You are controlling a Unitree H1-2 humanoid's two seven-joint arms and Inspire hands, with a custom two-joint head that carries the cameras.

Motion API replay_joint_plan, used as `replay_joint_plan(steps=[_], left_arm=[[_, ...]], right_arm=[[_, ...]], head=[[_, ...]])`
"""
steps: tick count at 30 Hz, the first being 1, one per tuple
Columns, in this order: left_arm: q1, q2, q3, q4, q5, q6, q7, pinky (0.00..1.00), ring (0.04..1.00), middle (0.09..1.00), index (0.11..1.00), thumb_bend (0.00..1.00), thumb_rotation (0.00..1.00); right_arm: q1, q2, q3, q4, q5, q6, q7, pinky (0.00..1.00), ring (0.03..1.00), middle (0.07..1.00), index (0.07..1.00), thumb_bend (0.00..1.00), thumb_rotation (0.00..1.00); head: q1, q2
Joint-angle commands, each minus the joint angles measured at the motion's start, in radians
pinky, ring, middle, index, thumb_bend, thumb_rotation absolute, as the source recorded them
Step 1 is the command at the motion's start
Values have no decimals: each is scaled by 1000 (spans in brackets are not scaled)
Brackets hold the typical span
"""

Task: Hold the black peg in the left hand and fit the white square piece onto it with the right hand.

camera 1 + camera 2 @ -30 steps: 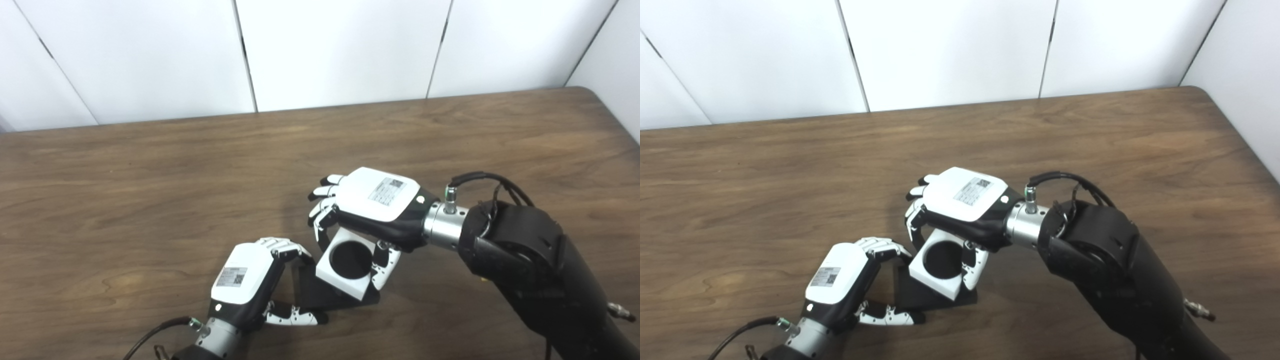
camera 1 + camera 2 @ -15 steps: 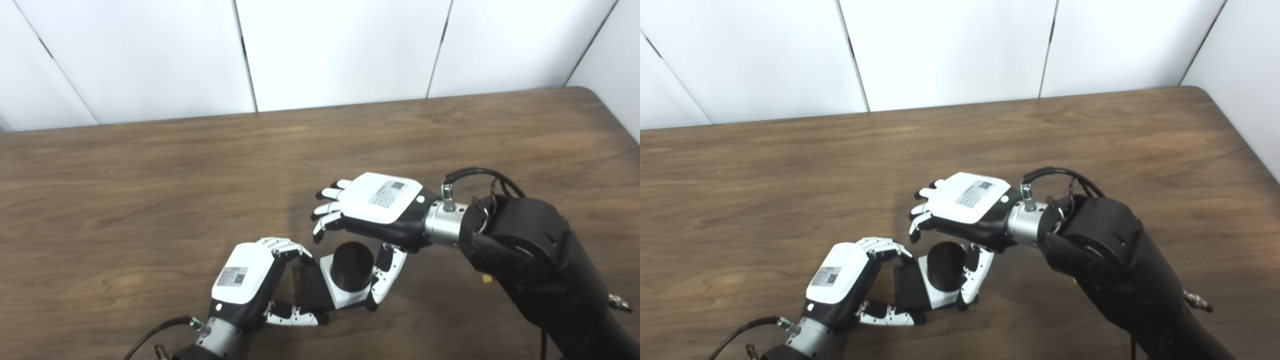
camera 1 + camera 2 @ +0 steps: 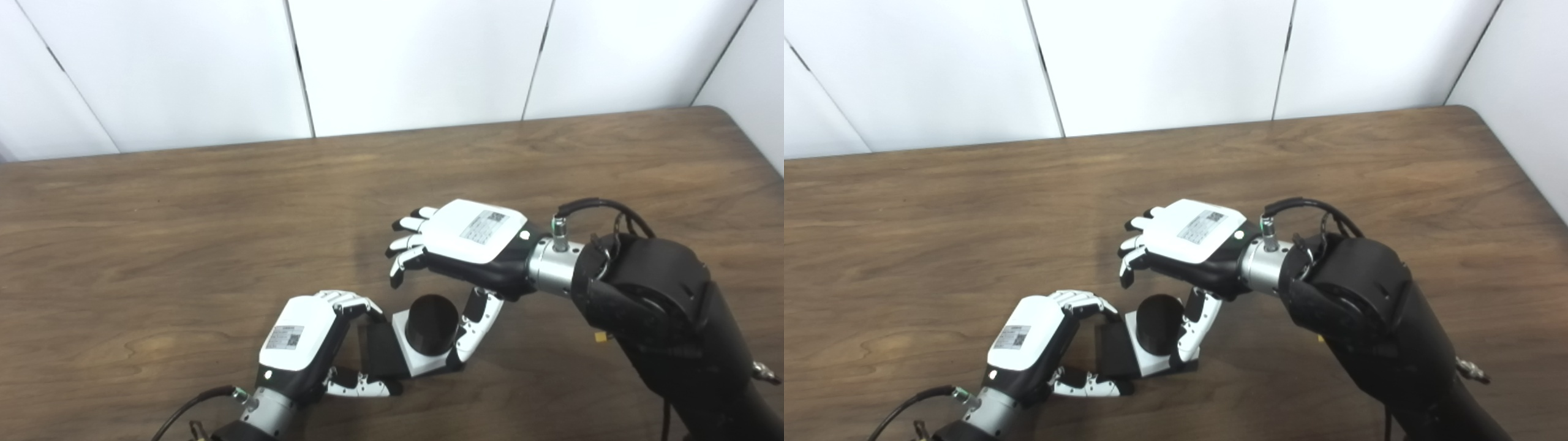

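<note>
The black peg [image 3: 431, 323] stands upright on its flat black base [image 3: 380, 358] on the table. The white square piece [image 3: 419, 365] sits down around the peg, resting on the base. My left hand [image 3: 306, 346] is shut on the base's left edge, fingers over the top and thumb along the front. My right hand [image 3: 468, 251] hovers above and right of the peg, open, fingers spread and clear of the piece. Its thumb [image 3: 476, 321] hangs down beside the piece's right side; whether it touches cannot be told.
The brown wooden table [image 3: 184, 233] stretches wide to the left and back. White wall panels [image 3: 404, 61] rise behind its far edge. The table's right corner [image 3: 729, 116] is rounded. A cable [image 3: 184, 410] trails from my left wrist.
The white piece went down over the peg onto the base. My right hand let go of it, spread its fingers, then lifted slightly up and to the right. The left hand stayed put.
</note>
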Motion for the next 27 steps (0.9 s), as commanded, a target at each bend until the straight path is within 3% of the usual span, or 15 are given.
replay_joint_plan(steps=[1,4,12,18,22,24,27], left_arm=[[11,4,-13,-5,25,17,-50,759,733,707,694,947,259],[9,4,-8,-5,32,25,-55,767,737,729,741,996,373],[22,-7,32,-36,-45,31,-58,819,798,834,893,1000,609],[35,-25,84,-85,-154,51,-93,845,829,869,921,1000,676],[51,-36,124,-148,-211,99,-130,754,855,896,937,1000,712],[65,-49,158,-175,-277,118,-131,733,861,901,931,1000,710],[86,-71,218,-212,-375,155,-125,700,842,916,952,1000,704]], right_arm=[[-21,-1,-22,-22,-3,6,-23,1000,978,893,737,1000,475],[-14,-2,-30,-21,-1,5,-30,1000,977,891,739,1000,474],[3,-1,-46,-17,8,4,-43,1000,980,895,744,1000,461],[10,1,-64,-26,8,30,-31,1000,983,895,756,1000,454],[36,-3,-126,-27,89,96,-58,999,984,894,792,1000,449],[59,-7,-164,-25,143,139,-69,1000,992,901,825,1000,473],[112,-8,-227,-19,232,200,-114,982,990,921,910,857,693]], head=[[0,0],[0,-1],[2,-2],[3,-3],[3,-3],[3,-3],[6,-4]])
